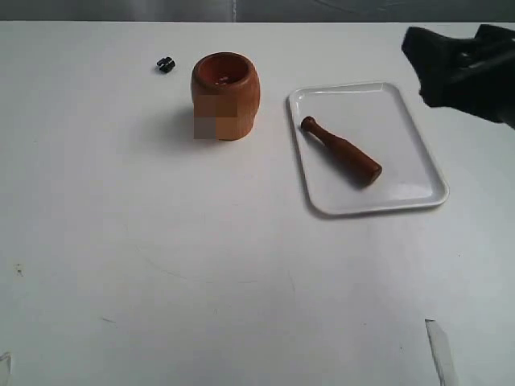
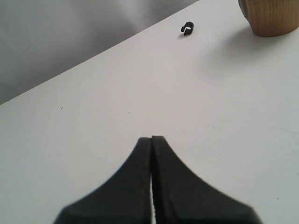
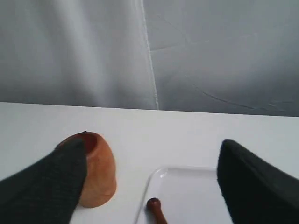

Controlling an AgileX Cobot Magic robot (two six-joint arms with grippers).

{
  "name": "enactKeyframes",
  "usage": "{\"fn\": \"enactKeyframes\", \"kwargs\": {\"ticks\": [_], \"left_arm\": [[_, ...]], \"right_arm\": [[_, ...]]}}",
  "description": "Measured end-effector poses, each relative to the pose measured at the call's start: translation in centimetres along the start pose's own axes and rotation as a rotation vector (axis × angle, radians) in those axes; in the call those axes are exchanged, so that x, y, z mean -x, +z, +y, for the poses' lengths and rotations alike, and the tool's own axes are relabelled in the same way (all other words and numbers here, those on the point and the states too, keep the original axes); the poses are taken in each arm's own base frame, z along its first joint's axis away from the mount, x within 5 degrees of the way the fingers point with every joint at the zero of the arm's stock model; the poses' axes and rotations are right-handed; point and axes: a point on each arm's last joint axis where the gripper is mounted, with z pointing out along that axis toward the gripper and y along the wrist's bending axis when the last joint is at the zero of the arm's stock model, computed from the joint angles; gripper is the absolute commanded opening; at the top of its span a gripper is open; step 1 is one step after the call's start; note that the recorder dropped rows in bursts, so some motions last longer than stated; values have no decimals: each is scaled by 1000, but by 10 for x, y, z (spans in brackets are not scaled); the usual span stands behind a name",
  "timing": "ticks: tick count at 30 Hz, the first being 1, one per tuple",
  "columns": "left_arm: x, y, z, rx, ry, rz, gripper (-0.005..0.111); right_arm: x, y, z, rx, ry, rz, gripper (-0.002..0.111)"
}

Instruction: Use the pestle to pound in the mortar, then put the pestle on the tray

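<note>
Surface (image 1: 161,265) is white and bare on the left side of the ext view. My left hand (image 2: 152,138) shows only on its wrist cam. Its fingers are pressed together w/ no gap and nothing btwn them, over bare surface.

A tiny black clip (image 1: 165,65) sits toward the far edge, just left of the mortar (image 1: 226,95) but not touching it. The mortar stands upright, mouth up, reddish inside. Can't tell if anything's in it, and part of its side is blurred in the ext view.

The tray (image 1: 402,121) lies flat to the right, near the mortar w/ a clear strip of surface btwn them. The pestle (image 1: 341,150) lies on the tray, diagonal and fully inside the rim. Its knob end is toward the mortar side and its thick end toward the near right.

My right hand (image 1: 463,68) is a dark blur at the far right, past the tray's far right corner. On its wrist cam the fingers are spread wide and hold nothing. The mortar, a tray corner and the pestle knob show btwn them.
</note>
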Motion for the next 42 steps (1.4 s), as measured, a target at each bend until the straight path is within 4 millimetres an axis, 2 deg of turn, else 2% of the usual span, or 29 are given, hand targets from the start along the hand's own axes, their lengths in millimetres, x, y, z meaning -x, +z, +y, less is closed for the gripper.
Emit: {"fn": "enactKeyframes", "kwargs": {"ticks": [1, 2, 5, 11, 15, 20, 32, 38, 42], "left_arm": [[0, 0, 0, 0, 0, 0, 0], [0, 0, 0, 0, 0, 0, 0], [0, 0, 0, 0, 0, 0, 0], [0, 0, 0, 0, 0, 0, 0], [0, 0, 0, 0, 0, 0, 0], [0, 0, 0, 0, 0, 0, 0], [0, 0, 0, 0, 0, 0, 0], [0, 0, 0, 0, 0, 0, 0], [0, 0, 0, 0, 0, 0, 0]], "right_arm": [[-2, -10, 2, 23, -4, -11, 32], [-6, -27, 5, 62, 14, -31, 23], [-13, -49, 9, 108, 53, -68, 0], [-25, -92, 10, 159, 130, -197, 0], [-41, -108, 4, 123, 217, -180, 0], [-59, -114, -3, 59, 231, -113, 0], [-72, -113, -8, -10, -203, 15, 0], [-81, -117, -23, -163, -200, 118, 0], [-80, -125, -27, -224, -103, 74, 0]]}}
